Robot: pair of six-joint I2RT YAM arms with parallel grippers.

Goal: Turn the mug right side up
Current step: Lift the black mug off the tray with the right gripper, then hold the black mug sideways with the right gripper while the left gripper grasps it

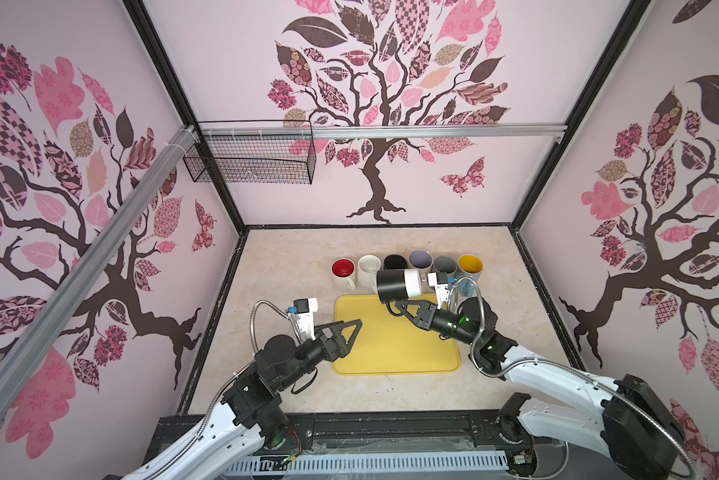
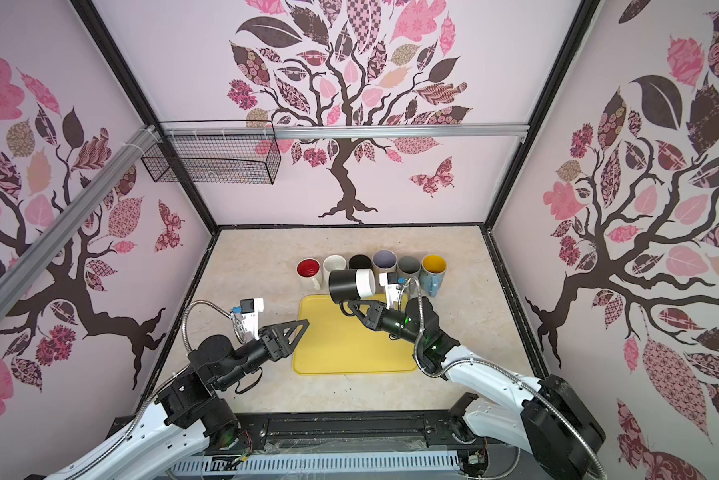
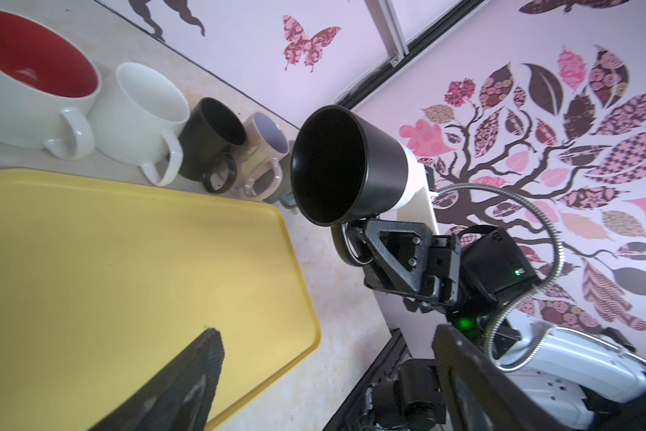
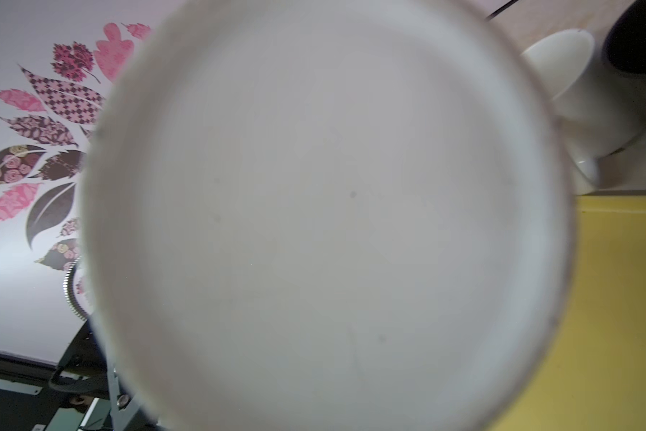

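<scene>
Right gripper is clamped together on the handle of the black-and-white ceramic mug and holds it in the air over the far edge of the flat yellow plastic tray. The mug lies on its side, dark mouth toward the tray's left side and white base toward the wrist, so the right wrist view is almost all pale base. I read this as partway through the turn: a handle grip lets a wrist roll swing the whole body round, and roughly a quarter roll more should bring the mouth up. The handle is a narrow hold, so I'd expect the mug to pivot if jolted.

Left gripper hangs over the tray's near-left corner, jaws apart and empty. My guess is that it is parked clear of the swing.

Behind the tray's far edge stands a row of six upright ceramic mugs, handles toward the tray. That is probably where this one belongs.

The tray sits on a beige marbled tabletop. Pale walls with a pink-and-brown tree decal close in three sides. High beyond the tray's far-left corner, a black wire basket hangs from an aluminium rail.
</scene>
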